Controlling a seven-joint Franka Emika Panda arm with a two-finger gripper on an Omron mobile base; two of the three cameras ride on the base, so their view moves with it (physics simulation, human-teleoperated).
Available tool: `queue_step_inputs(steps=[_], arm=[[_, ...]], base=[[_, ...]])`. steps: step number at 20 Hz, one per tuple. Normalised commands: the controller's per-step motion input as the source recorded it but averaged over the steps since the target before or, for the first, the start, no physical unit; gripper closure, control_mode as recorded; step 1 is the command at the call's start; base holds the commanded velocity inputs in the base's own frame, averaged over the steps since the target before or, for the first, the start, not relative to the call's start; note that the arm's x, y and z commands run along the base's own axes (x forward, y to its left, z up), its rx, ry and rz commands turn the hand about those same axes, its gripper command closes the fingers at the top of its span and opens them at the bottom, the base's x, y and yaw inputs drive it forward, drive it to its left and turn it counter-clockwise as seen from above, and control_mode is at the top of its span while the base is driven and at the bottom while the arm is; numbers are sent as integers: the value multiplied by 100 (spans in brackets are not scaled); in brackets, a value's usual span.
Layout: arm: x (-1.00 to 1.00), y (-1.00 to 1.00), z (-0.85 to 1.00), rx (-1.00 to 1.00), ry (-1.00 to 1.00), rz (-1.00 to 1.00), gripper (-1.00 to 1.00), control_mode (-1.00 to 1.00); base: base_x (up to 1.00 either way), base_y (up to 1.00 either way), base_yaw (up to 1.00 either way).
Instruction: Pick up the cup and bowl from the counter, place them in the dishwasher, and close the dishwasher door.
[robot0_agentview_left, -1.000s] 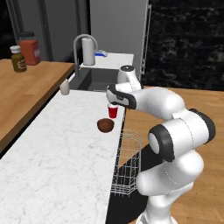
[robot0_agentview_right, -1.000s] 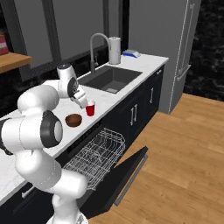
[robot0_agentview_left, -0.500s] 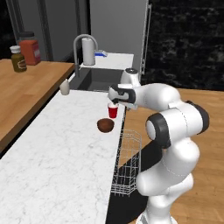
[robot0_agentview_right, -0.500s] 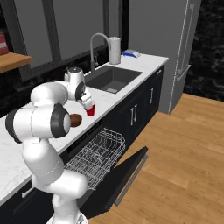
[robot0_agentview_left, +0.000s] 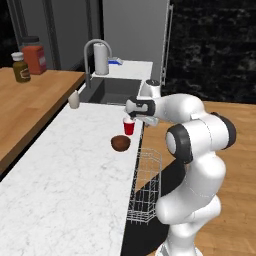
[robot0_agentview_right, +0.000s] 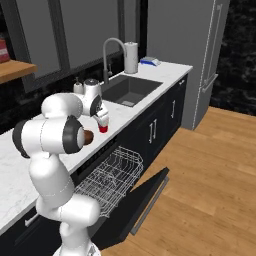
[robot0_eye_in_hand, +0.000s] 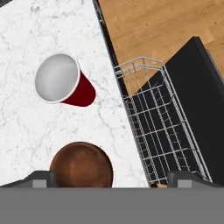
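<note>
The small red cup (robot0_agentview_left: 129, 127) (robot0_agentview_right: 103, 128) (robot0_eye_in_hand: 61, 81) stands upright on the white marble counter (robot0_agentview_left: 70, 170) near its front edge. The dark brown bowl (robot0_agentview_left: 120, 143) (robot0_agentview_right: 88, 136) (robot0_eye_in_hand: 81, 166) sits just beside the cup, apart from it. My gripper (robot0_agentview_left: 135, 116) (robot0_agentview_right: 102, 118) (robot0_eye_in_hand: 113, 179) hovers above them, open, pointing down, holding nothing. Its fingertips (robot0_eye_in_hand: 41, 178) straddle the bowl in the hand view. Below the counter edge the dishwasher's white wire rack (robot0_agentview_left: 145, 185) (robot0_agentview_right: 112, 172) (robot0_eye_in_hand: 162, 127) is pulled out. The black dishwasher door (robot0_agentview_right: 146, 196) (robot0_eye_in_hand: 205, 100) lies folded down.
A dark sink (robot0_agentview_left: 112, 91) with a curved faucet (robot0_agentview_left: 92, 52) lies further along the counter, with a white cylinder (robot0_agentview_left: 102, 59) behind it. A small dispenser (robot0_agentview_left: 74, 100) stands at the counter's back. Jars (robot0_agentview_left: 31, 55) sit on the wooden ledge. Wooden floor (robot0_agentview_right: 200, 165) lies beyond the door.
My arm's elbow has swung round and the hand has shifted slightly over the cup. The jaws have stayed open. Cup and bowl have not moved.
</note>
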Motion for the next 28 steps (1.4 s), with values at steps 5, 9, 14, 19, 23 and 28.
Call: queue_step_inputs(steps=[5,9,14,19,23,28], arm=[[15,-13,-18,1,0,0,-100,-100],[26,-6,-17,4,0,0,-100,-100],[36,0,-18,5,0,0,-100,-100],[41,0,-19,2,0,0,-100,-100],[43,0,-20,1,0,0,-100,-100],[35,0,-19,2,0,0,-100,-100]], base=[[0,0,0],[0,0,0],[0,0,0],[0,0,0],[0,0,0],[0,0,0]])
